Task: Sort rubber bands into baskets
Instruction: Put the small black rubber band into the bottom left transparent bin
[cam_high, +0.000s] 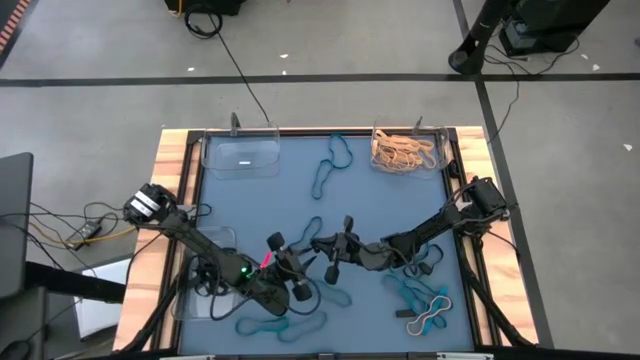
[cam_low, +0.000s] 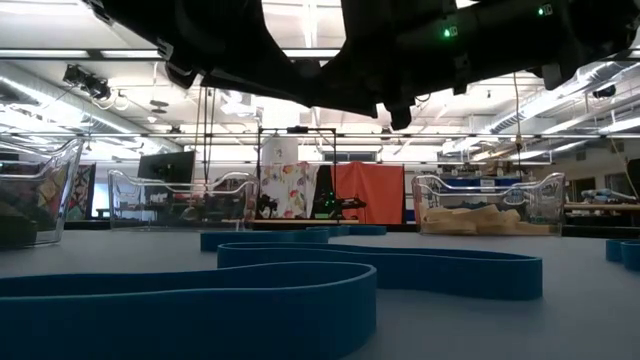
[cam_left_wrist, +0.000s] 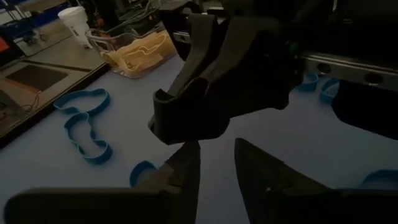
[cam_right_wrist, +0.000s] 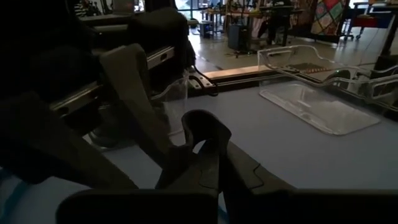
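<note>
Three clear baskets stand on the blue mat: an empty one (cam_high: 240, 155) at the far left, one with tan bands (cam_high: 405, 150) at the far right, and one (cam_high: 205, 285) under my left arm at the near left. Teal bands lie at the far middle (cam_high: 335, 160), near right (cam_high: 415, 295) and near edge (cam_high: 280, 325). Black cables (cam_high: 425, 262) lie by my right arm. My left gripper (cam_high: 305, 262) is open mid-table, its fingers (cam_left_wrist: 186, 171) slightly apart. My right gripper (cam_high: 320, 245) faces it tip to tip, shut. No band shows between either pair of fingers.
A tan band (cam_high: 430, 318) lies among the teal ones at the near right. Both arms cross the middle of the mat and meet there. In the low view a teal band (cam_low: 250, 290) lies close in front. Black rails (cam_high: 170, 180) frame the mat.
</note>
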